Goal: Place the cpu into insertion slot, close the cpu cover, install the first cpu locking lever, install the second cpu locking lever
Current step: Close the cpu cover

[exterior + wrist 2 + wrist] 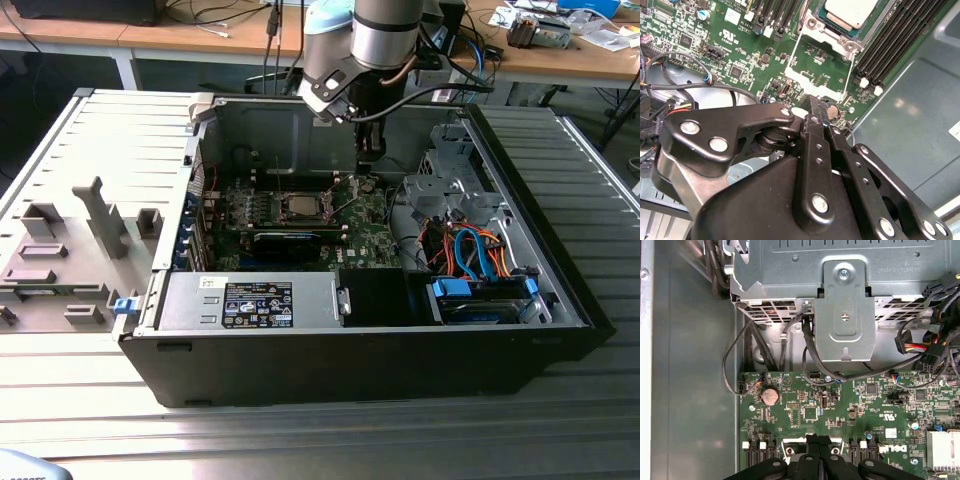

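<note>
The cpu (300, 207) (851, 11), a small square chip with a silver-grey top, lies in the insertion slot (812, 25) on the green motherboard (370, 235). The cpu cover (812, 86) (790, 443) is swung open: its thin silver frame stands away from the slot, with its free edge towards me. My gripper (368, 160) (812, 100) (817, 439) hangs inside the case beside the slot. Its black fingers are shut together, with the tips right at the cover's free edge. I cannot tell whether that edge is pinched between them.
A grey drive cage (450, 185) (845, 305) with black cable bundles stands to the right of the gripper. Black memory slots (895, 40) flank the socket. A coin battery (770, 396) sits on the board. Blue and orange cables (480, 250) and the power supply box (250, 300) fill the case front.
</note>
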Tool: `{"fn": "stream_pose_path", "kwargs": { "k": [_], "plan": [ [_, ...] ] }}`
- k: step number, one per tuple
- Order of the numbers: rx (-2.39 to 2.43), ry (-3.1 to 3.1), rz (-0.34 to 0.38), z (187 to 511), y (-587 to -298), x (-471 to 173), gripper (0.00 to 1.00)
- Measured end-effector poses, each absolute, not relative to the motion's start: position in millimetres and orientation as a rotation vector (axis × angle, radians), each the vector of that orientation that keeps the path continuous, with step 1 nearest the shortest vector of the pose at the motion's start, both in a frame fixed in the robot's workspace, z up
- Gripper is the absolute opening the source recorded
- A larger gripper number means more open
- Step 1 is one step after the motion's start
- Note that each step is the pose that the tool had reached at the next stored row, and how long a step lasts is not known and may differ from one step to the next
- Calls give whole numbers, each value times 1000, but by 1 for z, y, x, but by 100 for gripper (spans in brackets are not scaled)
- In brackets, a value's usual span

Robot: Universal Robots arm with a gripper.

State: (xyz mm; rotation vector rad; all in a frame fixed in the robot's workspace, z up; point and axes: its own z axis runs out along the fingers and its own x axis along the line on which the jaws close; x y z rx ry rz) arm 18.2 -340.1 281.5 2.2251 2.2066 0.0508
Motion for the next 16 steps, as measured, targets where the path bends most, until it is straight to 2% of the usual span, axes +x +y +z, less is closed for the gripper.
{"fn": "stream_pose_path", "kwargs": {
  "k": [12, 16],
  "plan": [
    [2190, 2239, 48, 275, -340, 25, 11],
    [2175, 2294, -1, 273, -340, 28, 11]
  ]
}}
